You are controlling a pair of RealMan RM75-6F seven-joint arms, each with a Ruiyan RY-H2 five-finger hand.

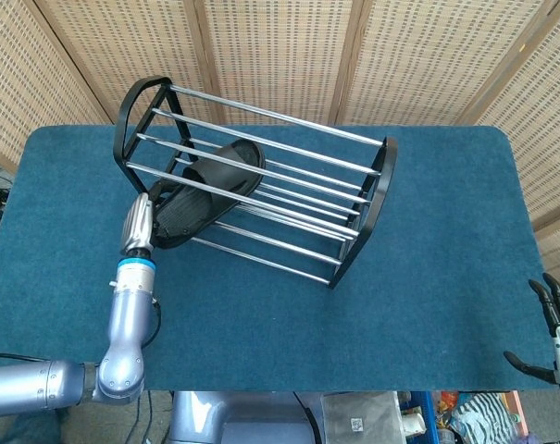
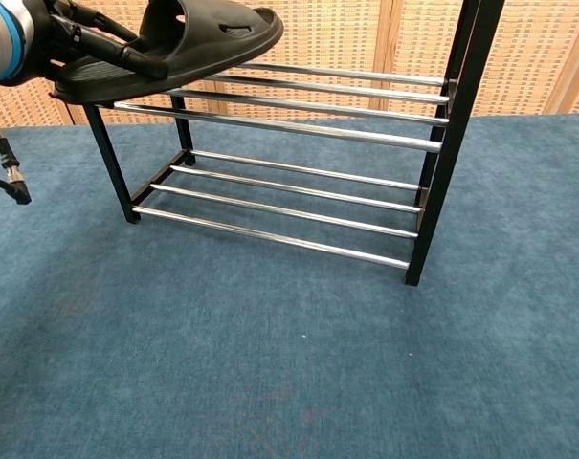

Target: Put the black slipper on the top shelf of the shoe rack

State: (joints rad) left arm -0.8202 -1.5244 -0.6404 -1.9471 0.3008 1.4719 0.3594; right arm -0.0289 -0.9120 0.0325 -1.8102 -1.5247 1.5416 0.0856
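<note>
- Head view, lower left of the frame: the robot's silver left arm [image 1: 122,356] reaches up from the near table edge, its blue-ringed wrist ending in the left hand [image 1: 136,225] at the heel end of the black slipper [image 1: 205,192].
- Chest view, upper left corner: that left hand [image 2: 74,43] grips the black slipper [image 2: 189,38], dark fingers [image 2: 126,57] clasped over its heel end, the sole held just above the front rails of the shoe rack's middle shelf.
- Head view, lower right corner: the right hand [image 1: 553,338] hangs just off the table's right edge, fingers spread apart and holding nothing.
- Centre of both views: the shoe rack [image 1: 261,185], a black frame with chrome rails, stands on the blue table cover [image 1: 428,277]; its two end pieces sit at upper left and centre right of the head view.
- Chest view, middle: the lower shelf [image 2: 289,201] shows bare chrome rails above the cover.
- Head view, seen through the rails: the slipper lies diagonally, toe toward the middle of the rack, heel overhanging the rack's left front corner beside the hand.
- Chest view, left edge: a black cable [image 2: 7,172] dangles below the arm.
- Background, top of both frames: woven wicker screens [image 1: 280,46] with wooden posts stand behind the table.
</note>
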